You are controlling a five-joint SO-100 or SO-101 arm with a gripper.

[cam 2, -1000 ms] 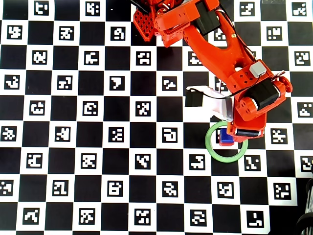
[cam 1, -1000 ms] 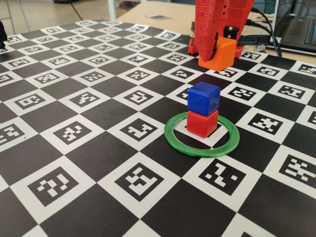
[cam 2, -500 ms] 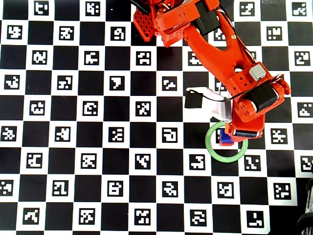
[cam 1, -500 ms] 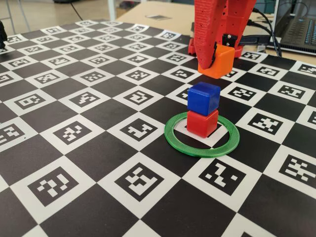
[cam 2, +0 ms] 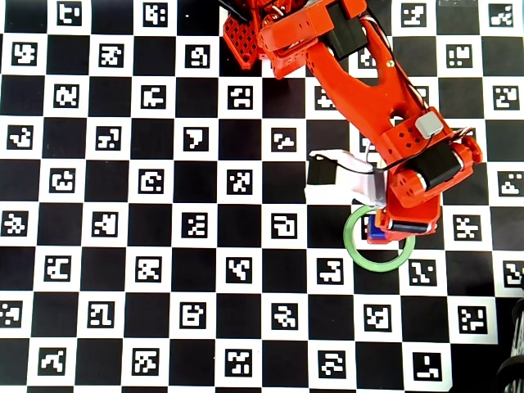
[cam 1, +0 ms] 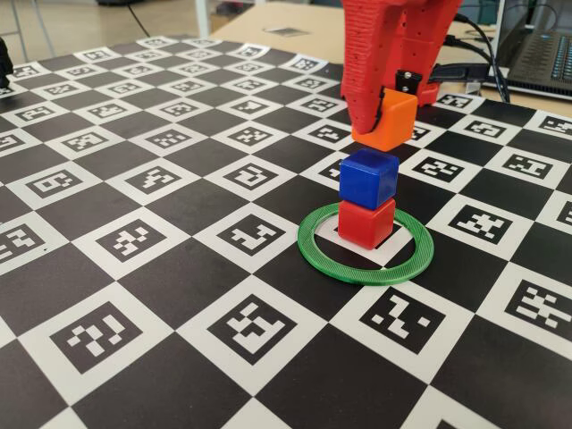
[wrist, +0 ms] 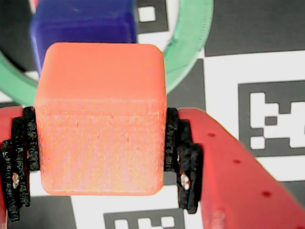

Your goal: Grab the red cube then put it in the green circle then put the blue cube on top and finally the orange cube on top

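Your jaws grip the orange cube just above and slightly behind the blue cube, which sits on the red cube inside the green circle; nudge forward before lowering.

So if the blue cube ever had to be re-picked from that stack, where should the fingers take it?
Across two opposite vertical faces of the blue cube, coming straight down from above. It sits upright and square on the red cube inside the green circle, so its sides are flat and free, but the orange cube held by the gripper hangs right over it and must clear first.
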